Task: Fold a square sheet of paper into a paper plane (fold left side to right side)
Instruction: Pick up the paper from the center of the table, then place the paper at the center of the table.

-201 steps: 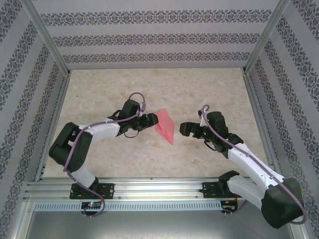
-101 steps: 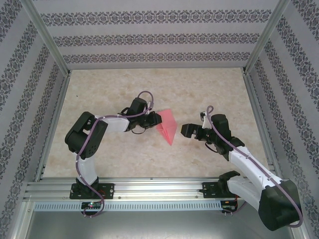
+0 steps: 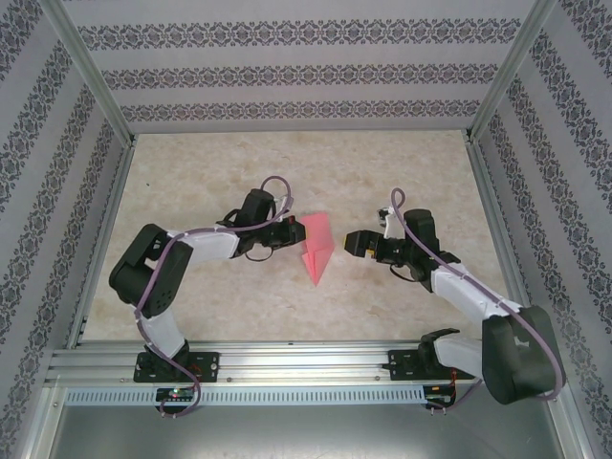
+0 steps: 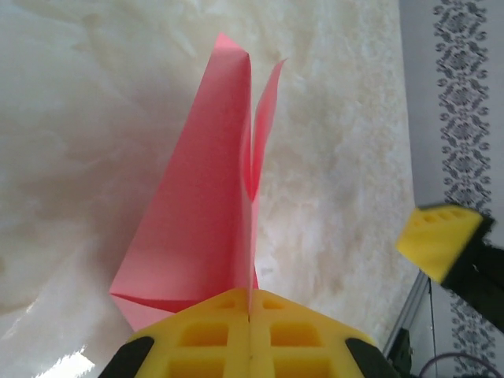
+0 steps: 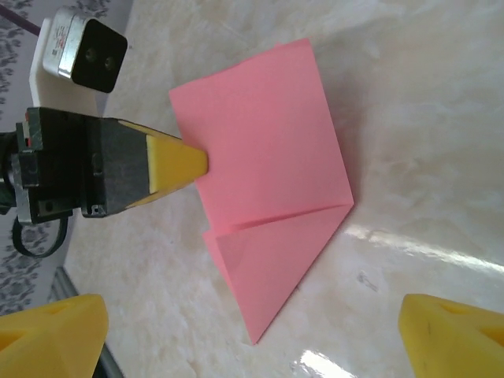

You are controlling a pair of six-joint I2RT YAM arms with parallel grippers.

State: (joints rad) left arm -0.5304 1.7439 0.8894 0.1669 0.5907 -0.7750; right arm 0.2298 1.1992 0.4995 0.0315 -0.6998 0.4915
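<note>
A: Yellow pads of the left gripper (image 4: 250, 309), what state?
B: Clenched, pad against pad, with the near edge of the pink paper (image 4: 201, 213) pinched in the seam. This is at bottom centre of the left wrist frame.
A: Paper beyond the pinch?
B: It runs up the frame to a point near top centre. A thin second layer splits off just right of the crease.
A: Right gripper (image 5: 252, 335)?
B: Released. Its fingers sit wide, one in each lower corner of the right wrist frame, both apart from the paper (image 5: 268, 169). The left gripper (image 5: 177, 161) enters from the left there, its tip on the paper's left edge.
A: Paper shape in that view?
B: Kite-like, one crease across, narrow tip toward bottom centre, held up by the left gripper.
A: Overhead?
B: Paper (image 3: 316, 251) at mid-frame, held up over the table (image 3: 411, 172), tip pointing down the frame. Left gripper (image 3: 293, 232) touches its left side. Right gripper (image 3: 356, 244) is near its right side, not touching.
</note>
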